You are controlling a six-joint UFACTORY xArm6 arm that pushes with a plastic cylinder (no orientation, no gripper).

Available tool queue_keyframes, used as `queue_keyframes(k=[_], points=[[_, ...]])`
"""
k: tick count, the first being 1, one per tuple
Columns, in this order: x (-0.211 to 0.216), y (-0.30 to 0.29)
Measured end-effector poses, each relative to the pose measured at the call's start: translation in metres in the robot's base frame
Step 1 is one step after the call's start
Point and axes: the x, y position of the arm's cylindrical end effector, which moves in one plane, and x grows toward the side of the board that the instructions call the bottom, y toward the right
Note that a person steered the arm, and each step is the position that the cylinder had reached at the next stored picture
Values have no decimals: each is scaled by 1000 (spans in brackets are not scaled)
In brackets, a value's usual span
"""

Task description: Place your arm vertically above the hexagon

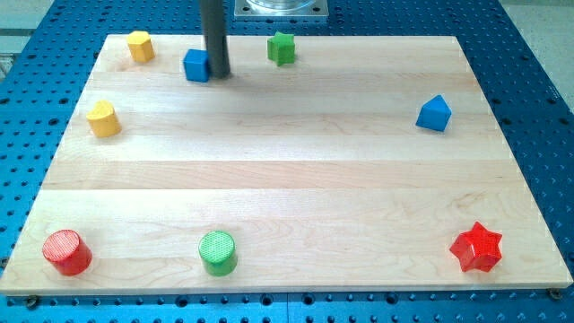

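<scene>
Yellow hexagon [139, 45] at the far-left corner of the board, well left of and a little farther than my tip [218, 74], with the blue cube [195, 65] just left of the rod and seemingly touching it, roughly between the two. Bare rod only, nothing to spread or pinch, tip apparently down on the wood. Rod's upper length cut off at the frame's top edge, cube's right edge hidden behind it, hexagon's facets small and soft.

Wooden board [296, 170] carries eight blocks: yellow hexagon [139, 45], blue cube [196, 65] and green star [282, 48] along the far edge, yellow block [103, 118] left, blue block [434, 114] right, red cylinder [67, 251], green cylinder [217, 251], red star [476, 248] along the near edge.
</scene>
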Motion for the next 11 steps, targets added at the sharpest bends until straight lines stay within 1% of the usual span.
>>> queue_keyframes(k=[1,3,4,5,6,7,8,11], points=[[-2,-35],[-18,-45],[-8,-83],[-4,-86],[-37,-20],[-87,-11],[-87,-30],[-87,-123]])
